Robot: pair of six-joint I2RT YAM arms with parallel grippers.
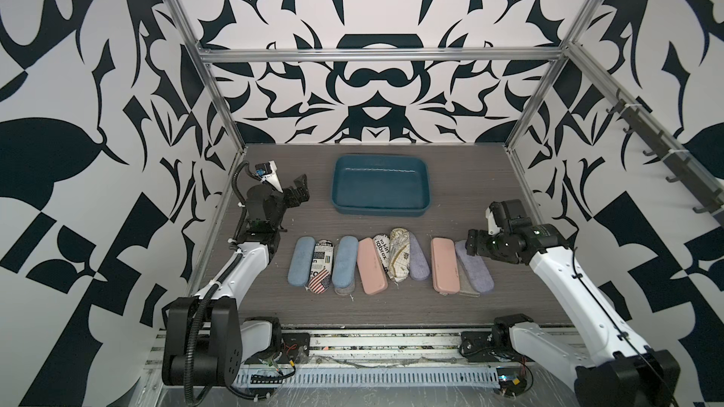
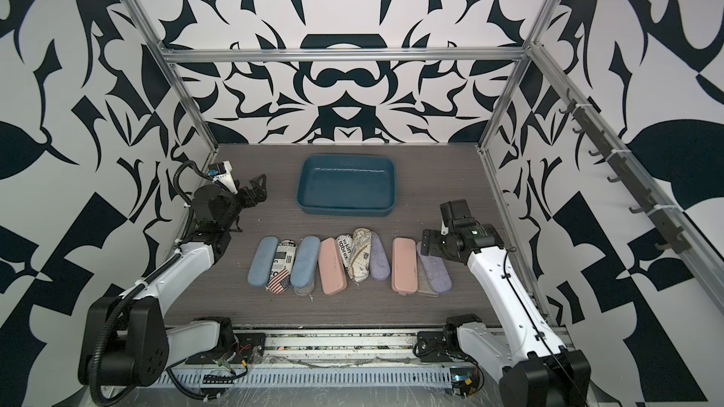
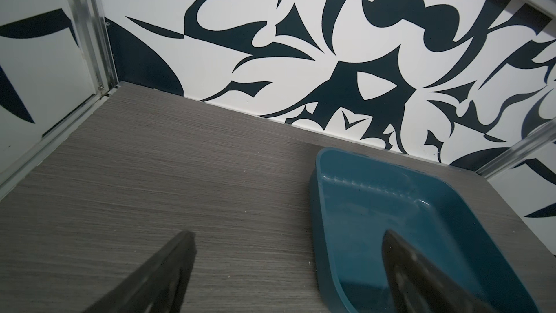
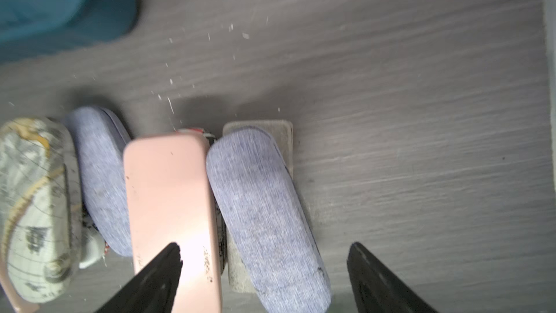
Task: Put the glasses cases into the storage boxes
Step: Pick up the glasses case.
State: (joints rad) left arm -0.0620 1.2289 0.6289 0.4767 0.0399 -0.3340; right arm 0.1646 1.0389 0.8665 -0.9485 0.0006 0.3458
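lying outside teal tray (image 1: 382, 209): glasses cases (image 1: 372, 266) | left end effector (image 3: 288, 236) spread | right end effector (image 4: 264, 246) spread over lavender case (image 4: 264, 200)

Empty teal storage box (image 1: 382, 210) sits upper centre; multicoloured glasses cases (image 1: 371, 266) lie flat in a crowded, partly overlapping row below it.

A grey wood-grain tabletop (image 1: 391, 307) sits between 3 black-and-white patterned walls (image 1: 364, 84). An aluminium bar (image 1: 380, 54) runs above its far edge. A dark hook rack (image 1: 672, 158) hangs on its right and a slotted cable duct (image 1: 372, 379) lies along its near edge. White crumbs (image 4: 231, 28) dot it.
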